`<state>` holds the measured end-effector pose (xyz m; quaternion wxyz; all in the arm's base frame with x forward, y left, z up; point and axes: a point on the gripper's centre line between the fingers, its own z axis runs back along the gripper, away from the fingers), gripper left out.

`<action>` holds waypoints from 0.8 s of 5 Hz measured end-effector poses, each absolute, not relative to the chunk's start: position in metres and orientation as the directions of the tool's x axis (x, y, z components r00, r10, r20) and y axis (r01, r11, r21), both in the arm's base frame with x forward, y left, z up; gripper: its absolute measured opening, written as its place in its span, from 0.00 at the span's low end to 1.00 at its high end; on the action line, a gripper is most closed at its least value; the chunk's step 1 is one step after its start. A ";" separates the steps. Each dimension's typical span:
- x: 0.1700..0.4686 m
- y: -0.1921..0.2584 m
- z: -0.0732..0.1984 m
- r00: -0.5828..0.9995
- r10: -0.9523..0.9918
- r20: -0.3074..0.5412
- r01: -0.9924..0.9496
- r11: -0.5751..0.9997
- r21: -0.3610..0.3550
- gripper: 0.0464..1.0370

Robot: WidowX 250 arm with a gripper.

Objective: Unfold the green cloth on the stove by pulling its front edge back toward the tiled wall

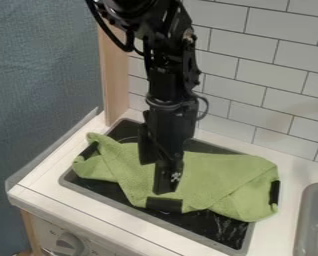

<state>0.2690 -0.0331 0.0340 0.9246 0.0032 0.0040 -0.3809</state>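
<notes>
Hangs above the stove [228,232] with fingers [167,176] parted, apparently gripping nothing, over a green cloth [212,175] draped across the stove. Could snag a fold, dragging cloth askew, if swept sideways.

I see matt, slightly rough green cloth [218,172] over a glossy black stovetop [223,231]. To me, the white table [292,170] looks smooth, the post [115,82] wooden, the grey knob [69,244] plastic, the wall tiles [223,47] smooth.
</notes>
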 end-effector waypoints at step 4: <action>0.271 -0.033 -0.023 0.724 -0.682 -0.105 0.681 0.731 -0.052 0.96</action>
